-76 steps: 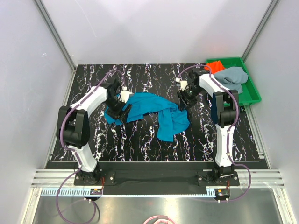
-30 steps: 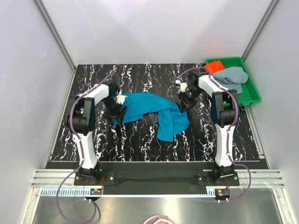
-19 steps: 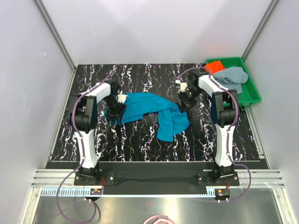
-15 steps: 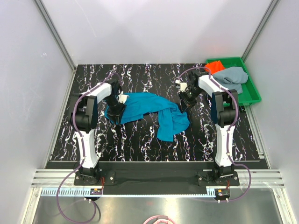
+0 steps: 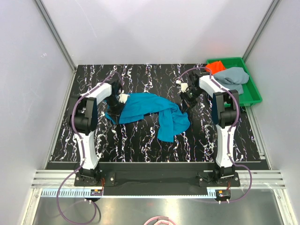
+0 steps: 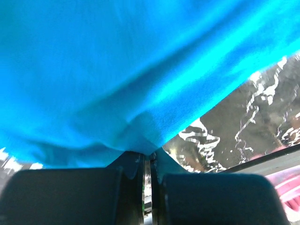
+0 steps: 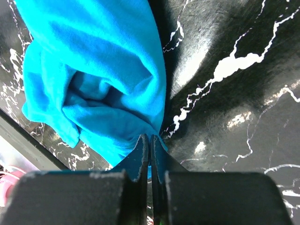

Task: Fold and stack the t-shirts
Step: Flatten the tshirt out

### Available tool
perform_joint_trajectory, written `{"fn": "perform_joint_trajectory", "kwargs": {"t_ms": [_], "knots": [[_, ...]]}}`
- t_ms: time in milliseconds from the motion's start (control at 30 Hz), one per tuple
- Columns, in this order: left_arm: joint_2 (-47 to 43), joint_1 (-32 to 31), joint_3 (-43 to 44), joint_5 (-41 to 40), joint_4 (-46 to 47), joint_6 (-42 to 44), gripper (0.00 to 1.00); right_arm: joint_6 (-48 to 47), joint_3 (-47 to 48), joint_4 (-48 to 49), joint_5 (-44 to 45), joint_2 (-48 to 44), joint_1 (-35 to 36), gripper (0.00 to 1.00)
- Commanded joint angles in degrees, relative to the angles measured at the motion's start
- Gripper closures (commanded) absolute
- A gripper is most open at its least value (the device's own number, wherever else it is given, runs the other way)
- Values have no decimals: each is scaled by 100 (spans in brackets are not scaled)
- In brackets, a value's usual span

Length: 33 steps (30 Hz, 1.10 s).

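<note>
At left end: left claw [image 5: 114, 108] clamped shut on teal shirt [image 5: 150, 105] edge.
Mid surface [image 5: 140, 140]: shirt crumpled, long axis left-right, claw to claw.
At right end: right claw [image 5: 186, 104] pinched on its bunched corner.
Next: probably pull apart.

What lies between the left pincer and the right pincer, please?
In the top view, the teal-blue t-shirt spans it, the left pincer and right pincer each shut on an edge.
</note>
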Motion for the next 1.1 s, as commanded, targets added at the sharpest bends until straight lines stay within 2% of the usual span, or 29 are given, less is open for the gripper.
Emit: {"fn": "perform_joint_trajectory", "kwargs": {"t_ms": [0, 167, 233, 333, 433, 500, 600, 700, 733, 800, 900, 967, 1033, 1067], "knots": [[-863, 13, 388, -293, -271, 273, 100, -103, 351, -41, 57, -630, -15, 100], [-1040, 224, 2241, -477, -807, 554, 100, -244, 984, -137, 479, -1185, -199, 100], [-777, 259, 3292, -522, -1166, 651, 100, -201, 1493, -103, 663, -1281, -287, 100], [-443, 268, 4393, -653, -1458, 704, 100, -25, 2188, 3, 927, -1387, -455, 100], [-450, 259, 4836, -943, -1241, 810, 99, 72, 2663, 257, 1112, -1597, -507, 100], [-634, 259, 4776, -1189, -950, 801, 98, 142, 2822, 363, 1217, -1747, -525, 100], [-1300, 259, 4101, -1208, -414, 844, 98, 151, 2665, 460, 1341, -2046, -525, 100], [-1697, 259, 3196, -1032, -316, 994, 95, 151, 2129, 486, 1394, -2397, -543, 100], [-1785, 259, 2724, -1014, -325, 1029, 86, 142, 1980, 469, 1350, -2563, -551, 100], [-1979, 259, 2290, -813, -403, 1021, 75, 168, 1575, 460, 1254, -2705, -543, 100], [-2093, 259, 1674, -417, -562, 793, 39, 195, 1127, 416, 1087, -2890, -551, 100], [-2120, 259, 1305, -486, -299, 652, 25, 204, 968, 390, 1025, -2943, -543, 100], [-1902, 259, 1294, -495, -141, 643, 25, 212, 950, 364, 999, -2934, -543, 100], [-1779, 250, 1382, -391, -184, 773, 32, 213, 976, 363, 990, -2908, -543, 100]]}}
